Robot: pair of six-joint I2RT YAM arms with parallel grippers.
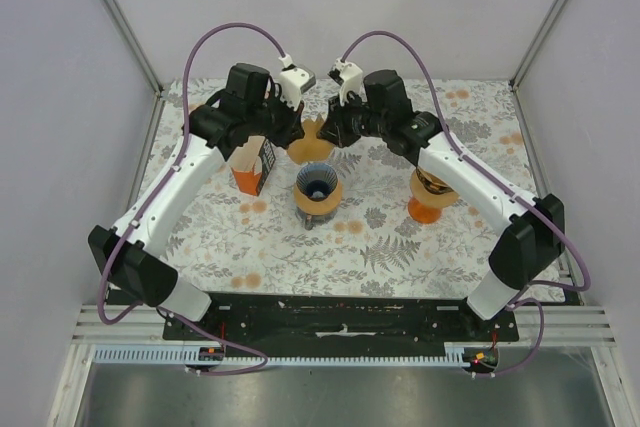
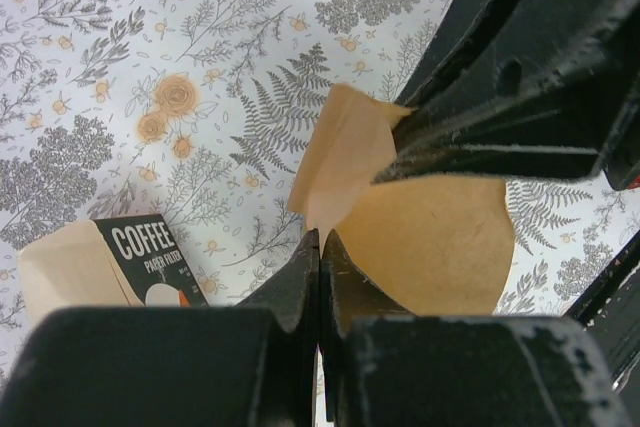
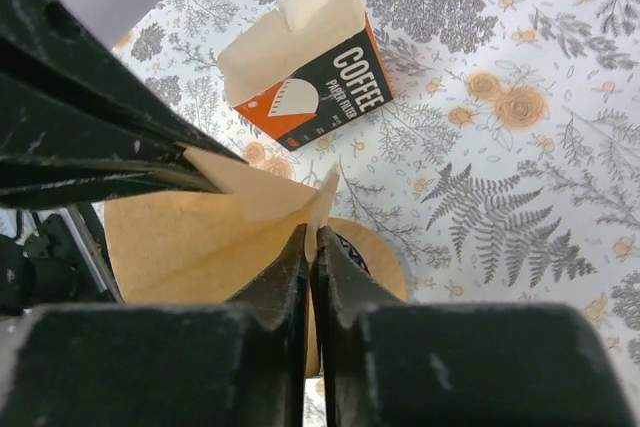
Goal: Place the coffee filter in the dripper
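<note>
A brown paper coffee filter point(image 1: 311, 143) hangs in the air between my two grippers, above and behind the dripper point(image 1: 319, 190), a dark blue cone with a wooden collar. My left gripper point(image 1: 297, 133) is shut on the filter's left edge; in the left wrist view point(image 2: 322, 239) the filter point(image 2: 430, 242) spreads beyond the tips. My right gripper point(image 1: 331, 133) is shut on the filter's other edge, also in the right wrist view point(image 3: 311, 237) with the filter point(image 3: 190, 237) to the left. There the dripper's collar point(image 3: 375, 252) shows below the filter.
An orange and black box of coffee paper filters point(image 1: 252, 162) stands left of the dripper, open with filters sticking out; it also shows in the left wrist view point(image 2: 110, 262) and the right wrist view point(image 3: 305, 77). An orange cup-like item point(image 1: 430, 202) sits under the right arm.
</note>
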